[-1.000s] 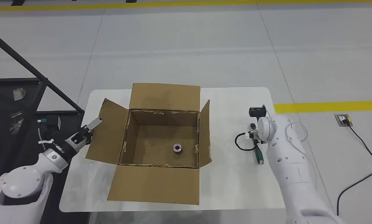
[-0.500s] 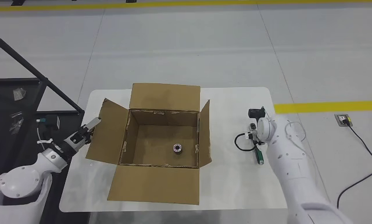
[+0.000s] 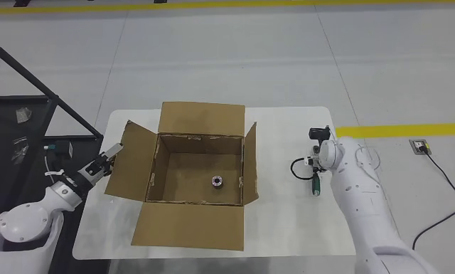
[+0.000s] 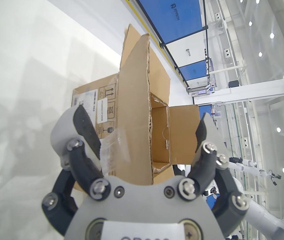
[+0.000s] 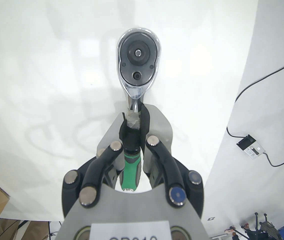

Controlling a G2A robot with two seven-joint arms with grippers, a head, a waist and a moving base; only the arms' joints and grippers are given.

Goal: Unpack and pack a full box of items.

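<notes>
My right gripper (image 5: 134, 126) clamps the neck of the green-handled chrome ratchet wrench (image 5: 138, 61), stiff and probably head-heavy; my left gripper (image 4: 143, 121) gapes.

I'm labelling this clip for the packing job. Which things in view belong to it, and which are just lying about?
Job:
open cardboard box
small metal socket inside it
ratchet wrench, gripped by the right end effector
left end effector, open astride a box flap

Lying about:
floor outlet
black rack beside the table
</notes>
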